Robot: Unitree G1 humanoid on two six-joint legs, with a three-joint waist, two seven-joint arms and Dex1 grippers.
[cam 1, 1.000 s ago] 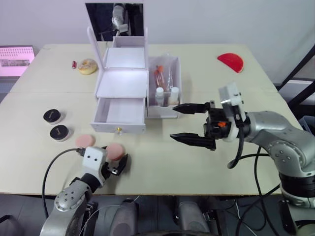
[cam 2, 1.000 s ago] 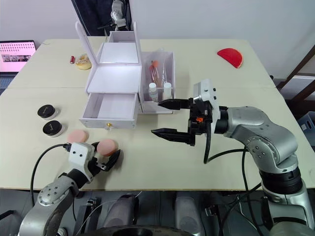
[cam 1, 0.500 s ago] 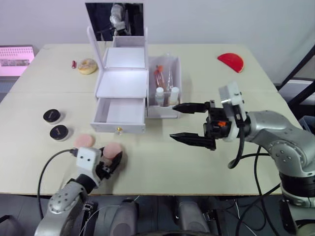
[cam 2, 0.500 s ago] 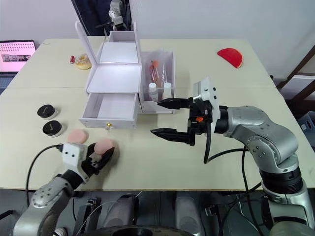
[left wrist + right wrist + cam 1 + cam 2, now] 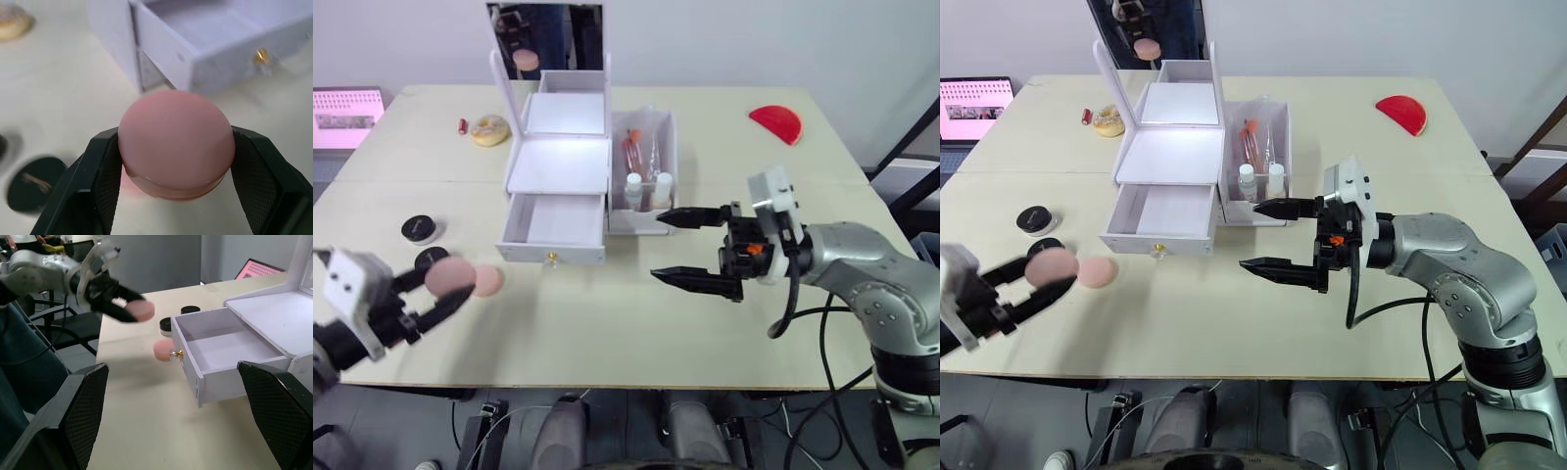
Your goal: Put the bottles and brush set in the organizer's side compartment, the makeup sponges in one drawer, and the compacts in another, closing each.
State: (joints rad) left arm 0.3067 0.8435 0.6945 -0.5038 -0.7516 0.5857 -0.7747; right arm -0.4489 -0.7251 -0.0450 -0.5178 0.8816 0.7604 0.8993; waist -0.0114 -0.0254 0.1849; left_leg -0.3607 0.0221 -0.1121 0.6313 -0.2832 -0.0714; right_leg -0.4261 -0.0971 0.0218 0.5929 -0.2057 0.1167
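My left gripper (image 5: 450, 286) is shut on one pink makeup sponge (image 5: 176, 142), held in the air over the table's near left part. The other makeup sponge (image 5: 488, 281) lies flat on the table just beside it. Two black-lidded compacts (image 5: 419, 228) (image 5: 431, 258) sit left of the organizer (image 5: 558, 162), whose lower drawer (image 5: 553, 227) is pulled open and empty. The side compartment (image 5: 664, 137) holds the two white-capped bottles (image 5: 633, 186) (image 5: 662, 186) and the brush set (image 5: 639, 149). My right gripper (image 5: 690, 247) hangs open in front of that compartment, holding nothing.
A red half-round case (image 5: 774, 122) lies at the far right. A yellowish disc (image 5: 489, 129) and a small red item (image 5: 462, 126) sit left of the mirror (image 5: 548, 39). A pink-screened device (image 5: 342, 108) stands beyond the table's left edge.
My left gripper has lifted the sponge off the table and carried it up and to the left. The right arm has held still.
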